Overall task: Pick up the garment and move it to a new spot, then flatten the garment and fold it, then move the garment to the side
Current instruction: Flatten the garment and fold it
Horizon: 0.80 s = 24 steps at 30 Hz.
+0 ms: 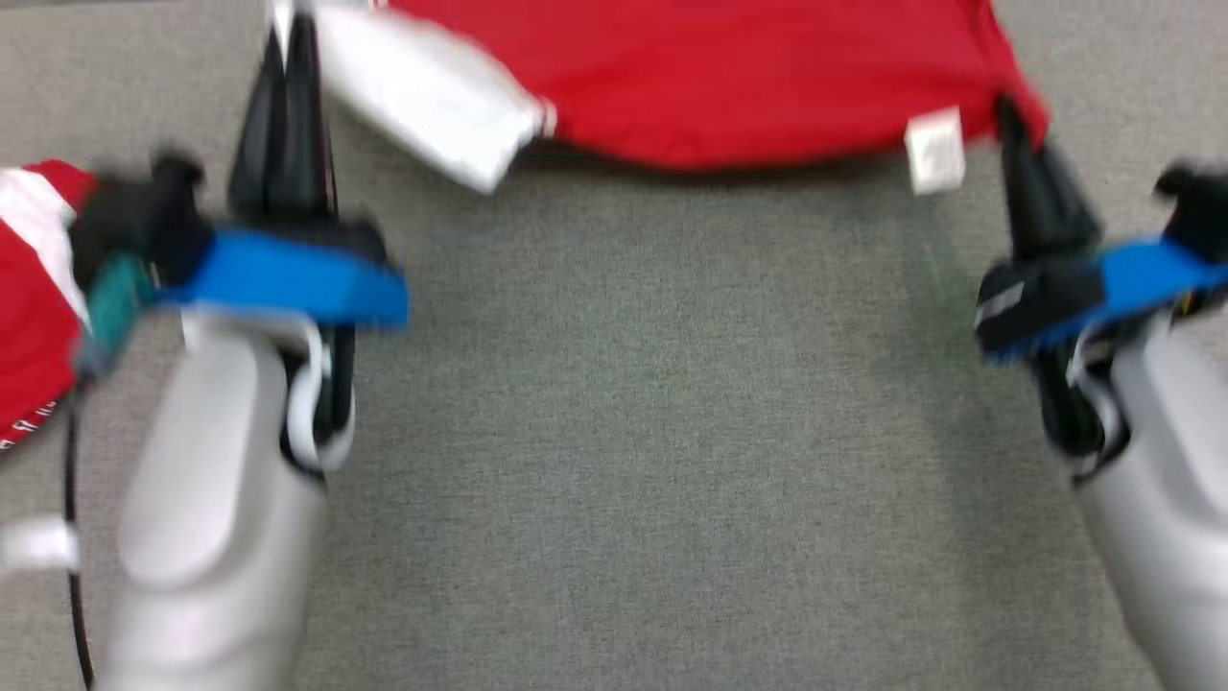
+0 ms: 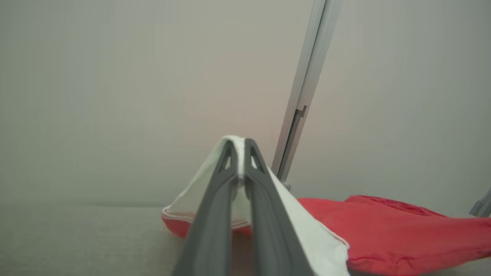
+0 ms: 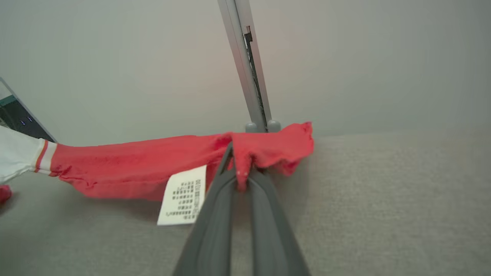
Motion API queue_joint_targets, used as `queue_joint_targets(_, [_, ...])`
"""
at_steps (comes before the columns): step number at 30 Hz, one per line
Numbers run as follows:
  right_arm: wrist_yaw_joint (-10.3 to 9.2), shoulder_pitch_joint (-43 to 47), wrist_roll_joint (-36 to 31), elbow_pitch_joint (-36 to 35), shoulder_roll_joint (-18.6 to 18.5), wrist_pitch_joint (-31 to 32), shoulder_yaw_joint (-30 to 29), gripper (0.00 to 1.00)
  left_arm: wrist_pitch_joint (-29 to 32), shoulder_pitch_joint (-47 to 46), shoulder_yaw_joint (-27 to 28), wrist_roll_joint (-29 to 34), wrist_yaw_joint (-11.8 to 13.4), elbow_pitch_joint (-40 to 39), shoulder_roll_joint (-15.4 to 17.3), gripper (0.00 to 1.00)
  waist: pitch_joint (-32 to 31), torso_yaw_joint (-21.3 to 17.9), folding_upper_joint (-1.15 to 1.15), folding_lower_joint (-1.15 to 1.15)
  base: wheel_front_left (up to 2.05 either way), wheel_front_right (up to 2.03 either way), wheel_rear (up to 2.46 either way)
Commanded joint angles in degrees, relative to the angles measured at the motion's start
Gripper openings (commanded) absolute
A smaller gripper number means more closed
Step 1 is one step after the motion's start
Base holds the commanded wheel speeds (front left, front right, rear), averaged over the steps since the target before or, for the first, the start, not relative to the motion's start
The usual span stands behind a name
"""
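The garment (image 1: 748,77) is red with white sleeves and hangs stretched between both grippers over the grey table. My left gripper (image 1: 293,29) is shut on the garment's white part; in the left wrist view that white cloth (image 2: 230,184) drapes over the closed fingertips of the left gripper (image 2: 238,143). My right gripper (image 1: 1007,110) is shut on a red edge, and the right wrist view shows the red cloth (image 3: 268,147) pinched at the right gripper (image 3: 239,168). A white care label (image 3: 183,195) dangles beside it. Another red and white part (image 1: 34,288) lies at the far left.
The grey fabric tabletop (image 1: 652,432) spreads below the arms. A pale wall with a vertical metal post (image 3: 249,76) stands behind the table. A dark cable (image 1: 72,537) runs by my left forearm.
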Motion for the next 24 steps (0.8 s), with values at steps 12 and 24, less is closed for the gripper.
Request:
queue_joint_targets(12, [0.04, 27.39, -2.05, -6.63, -0.53, -0.01, -2.16, 0.00, -0.27, 33.80, 2.68, -3.17, 4.17, -12.22, -3.11, 0.00, -9.51, 0.71, 0.00, 0.01, 0.00, 0.00, 0.00])
queue_joint_targets(24, [0.04, 46.12, -6.76, -17.38, 1.70, 5.49, -9.06, 0.00, 1.09, 49.03, -0.43, -2.02, 5.93, -18.86, -2.87, 0.00, -15.00, 2.13, 0.00, 0.01, 0.00, 0.00, 0.00])
